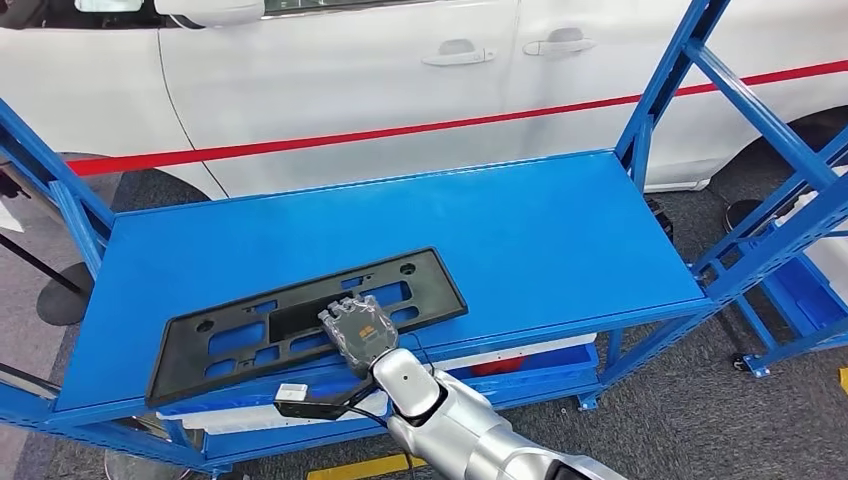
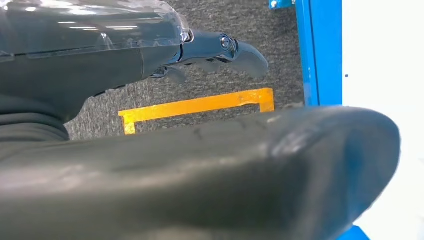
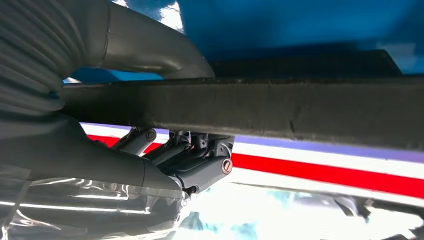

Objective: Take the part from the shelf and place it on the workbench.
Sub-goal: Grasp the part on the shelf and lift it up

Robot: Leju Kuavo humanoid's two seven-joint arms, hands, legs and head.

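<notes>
1. The right robot hand (image 1: 358, 333) lies across the near long edge of a flat black plastic panel (image 1: 300, 320), a long frame with cut-out slots, which rests on the top deck of a blue metal shelf (image 1: 520, 230) beside a white car (image 1: 400, 70) with a red stripe

2. In the right wrist view the thumb (image 3: 145, 45) sits on one face of the panel's edge (image 3: 280, 107) and the darker fingers (image 3: 195, 160) curl against the other face, so the hand appears to grip the panel by its rim; how firm that hold is cannot be judged

3. The grasp falls right of the middle of the panel's near edge, with long spans reaching out to either side; the panel appears to lie flat on the shelf, angled slightly to its front edge

4. Risk: held at a single point on a thin rim, the long panel may sag, twist or pivot once raised, and slip out of the fingers

5. Risk: an end could catch the shelf's blue uprights (image 1: 665, 85) or swing towards the car door as it is carried out

6. The left robot hand (image 2: 220, 47) hangs above grey carpet marked with orange tape (image 2: 200, 105), fingers extended and holding nothing
</notes>
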